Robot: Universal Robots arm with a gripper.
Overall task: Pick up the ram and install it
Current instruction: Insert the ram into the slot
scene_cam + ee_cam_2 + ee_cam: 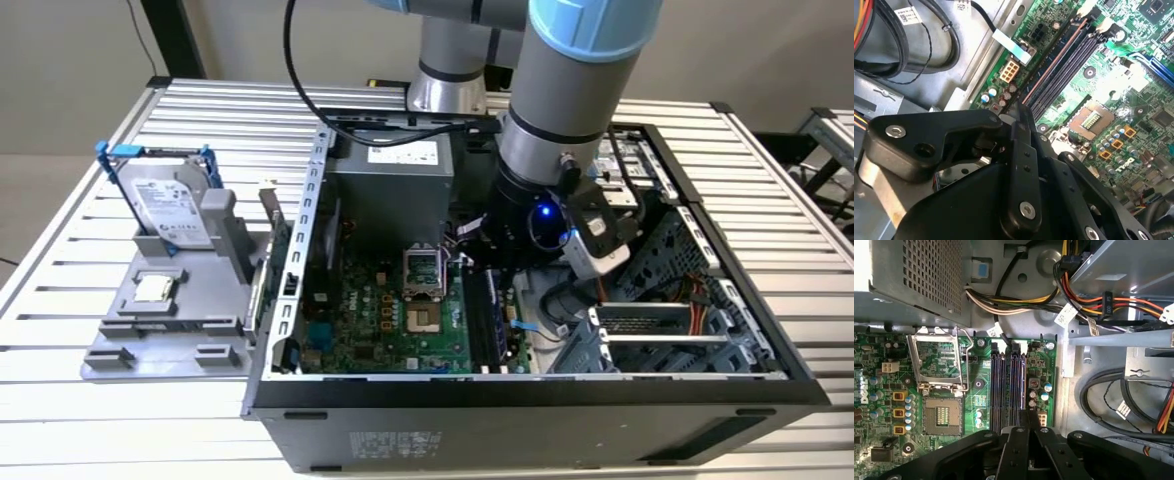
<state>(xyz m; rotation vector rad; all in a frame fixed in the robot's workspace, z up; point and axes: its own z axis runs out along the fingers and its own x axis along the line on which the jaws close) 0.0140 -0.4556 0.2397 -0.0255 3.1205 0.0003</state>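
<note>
My gripper (498, 262) reaches down into the open computer case (534, 395), over the memory slots to the exterior view's right of the green motherboard (387, 330). In both wrist views the black fingers (1024, 150) come together on a thin dark stick set on its edge, the ram (1054, 61). The ram (1016, 385) lies lengthwise along one of the dark memory slots (1001, 390), beside the empty processor socket (941, 415). Its lower edge is hidden, so I cannot tell how deep it sits in the slot. The gripper (1029, 416) holds it near its middle.
A grey holder (167, 310) outside the case, at the exterior view's left, carries a silver hard drive (174, 200) in a blue frame and a small square chip (156, 288). The power supply (400, 180), bundled cables (1114, 305) and a drive cage (667, 325) crowd the gripper.
</note>
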